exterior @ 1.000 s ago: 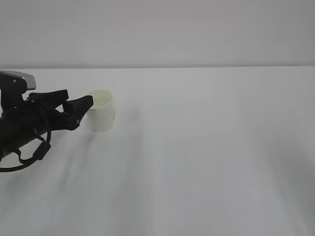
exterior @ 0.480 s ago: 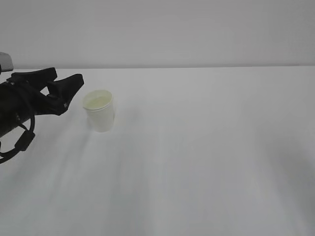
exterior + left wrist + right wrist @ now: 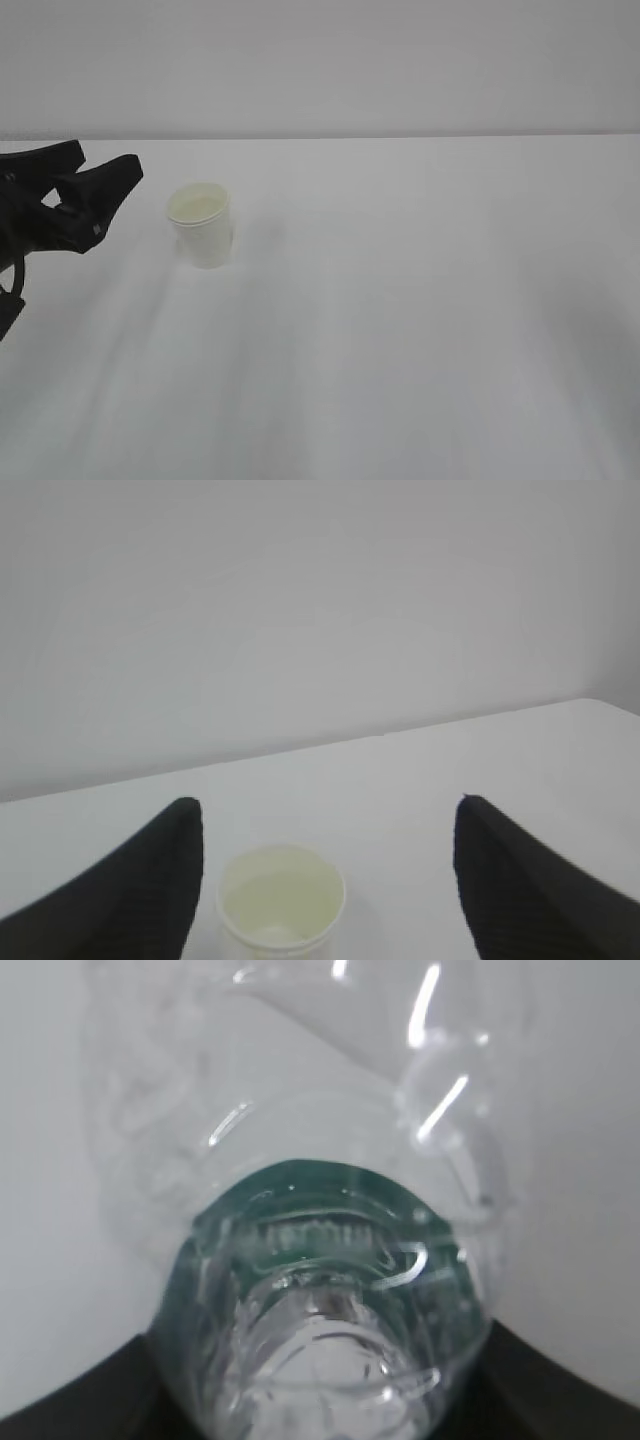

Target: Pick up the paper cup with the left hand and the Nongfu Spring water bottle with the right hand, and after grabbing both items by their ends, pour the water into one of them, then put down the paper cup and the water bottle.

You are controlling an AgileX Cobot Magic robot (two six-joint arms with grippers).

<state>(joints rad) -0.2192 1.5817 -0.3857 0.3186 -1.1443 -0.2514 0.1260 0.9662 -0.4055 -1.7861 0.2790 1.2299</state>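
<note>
**Cup set down, bottle yet to be placed**

At nine o'clock on the white table point(image 3: 420, 330), the left hand point(image 3: 95, 190) hangs with its jaws spread wide and empty, clear of the paper cup point(image 3: 202, 225). That cup stands upright, with what looks like water point(image 3: 280, 905) inside. Pouring and the cup's release look done.

Out of the exterior view, the right hand point(image 3: 320, 1400) is clamped on the water bottle point(image 3: 320, 1290) at a middling width; dark jaw edges flank it at five and seven o'clock.

What remains, I judge, is standing the bottle upright on the table and letting go. Bare surface runs from the cup towards three o'clock, with the far edge at twelve.
</note>
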